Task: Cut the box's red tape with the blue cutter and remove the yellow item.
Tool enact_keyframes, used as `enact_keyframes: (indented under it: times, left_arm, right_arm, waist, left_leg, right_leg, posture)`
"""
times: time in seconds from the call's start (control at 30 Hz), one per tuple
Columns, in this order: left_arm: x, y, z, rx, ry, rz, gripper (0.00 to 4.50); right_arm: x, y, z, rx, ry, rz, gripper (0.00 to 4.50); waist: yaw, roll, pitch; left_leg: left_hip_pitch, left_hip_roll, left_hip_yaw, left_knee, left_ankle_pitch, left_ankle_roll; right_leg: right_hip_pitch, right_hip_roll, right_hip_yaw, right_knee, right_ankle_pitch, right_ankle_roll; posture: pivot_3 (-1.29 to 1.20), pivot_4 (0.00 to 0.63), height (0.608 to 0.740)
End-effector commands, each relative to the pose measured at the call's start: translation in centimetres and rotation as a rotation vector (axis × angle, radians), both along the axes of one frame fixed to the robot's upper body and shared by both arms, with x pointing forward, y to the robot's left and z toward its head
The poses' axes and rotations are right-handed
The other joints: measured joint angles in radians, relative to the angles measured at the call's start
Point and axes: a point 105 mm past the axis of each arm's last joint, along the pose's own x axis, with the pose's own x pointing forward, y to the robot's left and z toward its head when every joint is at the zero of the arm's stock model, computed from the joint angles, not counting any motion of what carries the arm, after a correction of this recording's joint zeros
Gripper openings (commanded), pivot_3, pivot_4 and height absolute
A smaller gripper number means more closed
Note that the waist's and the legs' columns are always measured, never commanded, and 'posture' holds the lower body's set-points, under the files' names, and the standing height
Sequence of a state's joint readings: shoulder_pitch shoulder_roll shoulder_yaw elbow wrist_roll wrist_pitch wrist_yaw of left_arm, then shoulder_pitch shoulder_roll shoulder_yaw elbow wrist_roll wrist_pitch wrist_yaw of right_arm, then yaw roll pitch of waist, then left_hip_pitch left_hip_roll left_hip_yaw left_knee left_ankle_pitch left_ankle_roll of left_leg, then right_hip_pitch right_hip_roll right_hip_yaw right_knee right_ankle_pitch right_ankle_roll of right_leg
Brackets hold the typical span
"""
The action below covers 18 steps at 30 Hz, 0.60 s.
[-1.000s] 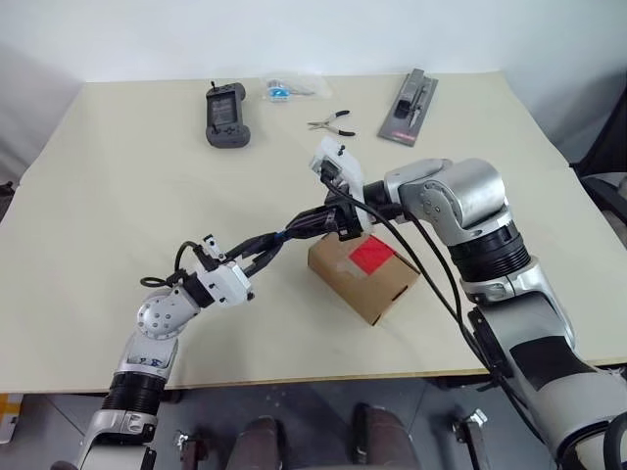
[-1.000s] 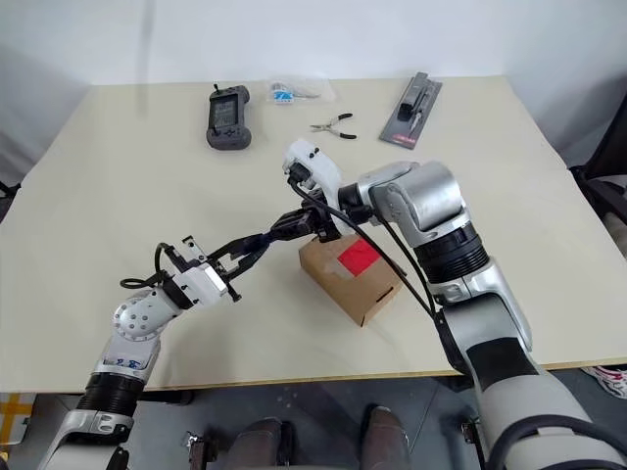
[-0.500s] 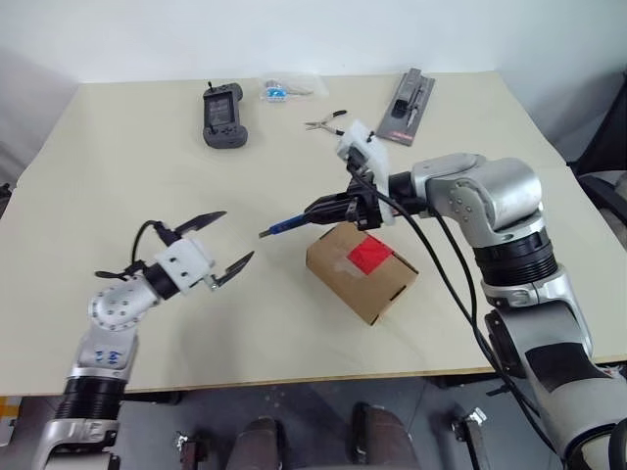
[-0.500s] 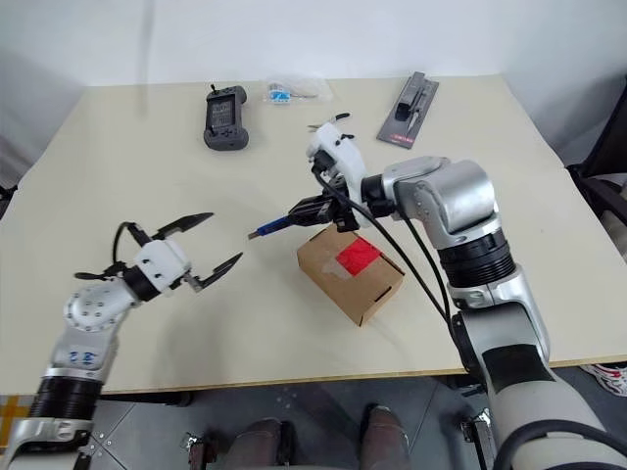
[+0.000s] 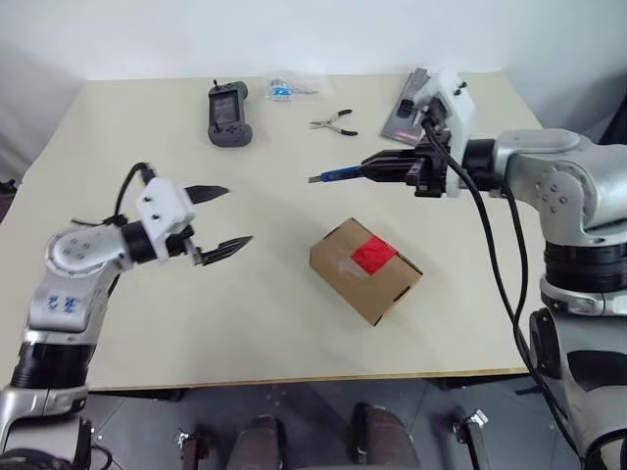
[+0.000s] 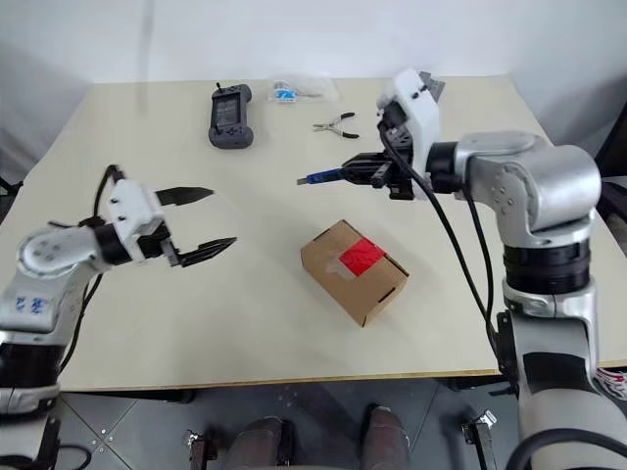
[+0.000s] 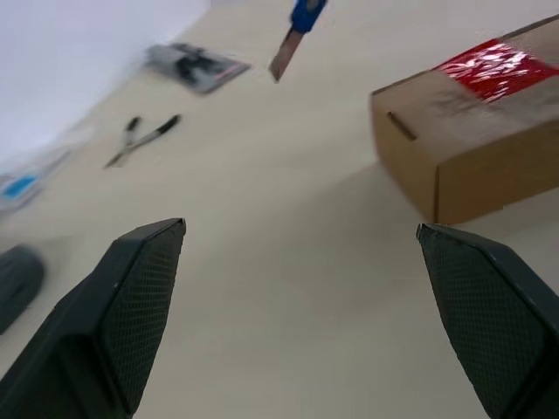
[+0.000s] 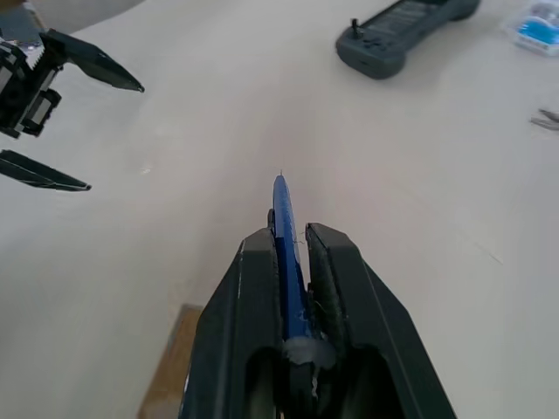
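With the right gripper (image 5: 397, 167) clamped on the cutter (image 5: 338, 175) and the left gripper (image 5: 217, 217) spread apart, nothing steadies the box (image 5: 365, 269), mid-table toward the near edge, so cutting its tape (image 5: 371, 256) could shove it aside.

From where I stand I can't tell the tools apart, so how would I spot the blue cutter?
Start at the small brown cardboard box with the red tape in the middle of the pale table. Above and beyond it, the robot's right gripper is shut on a slim blue pen-like cutter, held in the air. Unlike the black-handled pliers and grey packaged tool, it is blue and off the table.
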<state>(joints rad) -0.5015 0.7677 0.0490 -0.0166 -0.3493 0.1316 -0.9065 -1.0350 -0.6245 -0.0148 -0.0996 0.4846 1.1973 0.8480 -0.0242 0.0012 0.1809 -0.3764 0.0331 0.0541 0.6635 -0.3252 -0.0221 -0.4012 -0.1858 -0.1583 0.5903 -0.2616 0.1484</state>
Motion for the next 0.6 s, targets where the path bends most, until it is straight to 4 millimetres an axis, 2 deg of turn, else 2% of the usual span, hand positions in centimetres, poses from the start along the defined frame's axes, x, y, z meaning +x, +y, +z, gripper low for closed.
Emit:
enact_keyframes:
  times: [0.03,0.17,0.33,0.53,0.6]
  left_arm:
    - [0.5,-1.9,0.9,-0.045,0.023,-0.078,4.32]
    - [1.5,-4.7,1.1,-0.014,0.065,-0.165,3.47]
    - [2.6,-9.9,1.6,-0.009,0.155,-0.272,1.81]
    - [3.3,-12.9,0.6,0.078,0.349,-0.225,0.02]
    - [2.8,-14.0,0.0,0.093,0.398,-0.247,0.02]
  right_arm:
    - [-1.1,-1.3,2.2,0.03,-0.092,-0.05,0.16]
    - [-1.7,-2.7,2.6,0.018,-0.142,-0.12,0.16]
    - [-2.7,-4.2,2.1,-0.02,-0.182,-0.19,0.16]
    - [-3.7,-5.2,0.6,-0.101,-0.168,-0.257,0.16]
    - [-4.0,-5.5,0.4,-0.11,-0.168,-0.274,0.16]
  waist:
    - [0.0,0.0,0.0]
    - [0.001,-0.001,0.0]
    - [0.017,-0.002,0.001]
    - [0.024,-0.002,0.001]
    - [0.025,-0.002,0.001]
  left_leg:
    - [0.0,0.0,0.0,0.0,0.0,0.0]
    - [0.0,0.0,0.0,0.0,0.0,0.0]
    - [0.0,0.0,0.001,0.001,0.0,0.0]
    - [-0.001,0.0,0.001,0.001,0.0,0.0]
    - [-0.001,0.0,0.001,0.002,0.0,0.0]
  right_leg:
    - [0.0,0.0,0.0,0.0,0.0,0.0]
    - [0.0,0.0,0.0,0.0,0.0,0.0]
    - [0.0,0.0,0.0,0.0,0.0,0.0]
    - [-0.001,0.0,0.001,0.0,0.0,0.0]
    - [-0.001,0.0,0.001,0.0,0.0,0.0]
  posture:
    - [0.0,0.15,0.74]
    - [0.0,0.15,0.74]
    - [0.0,0.15,0.74]
    - [0.0,0.15,0.74]
    - [0.0,0.15,0.74]
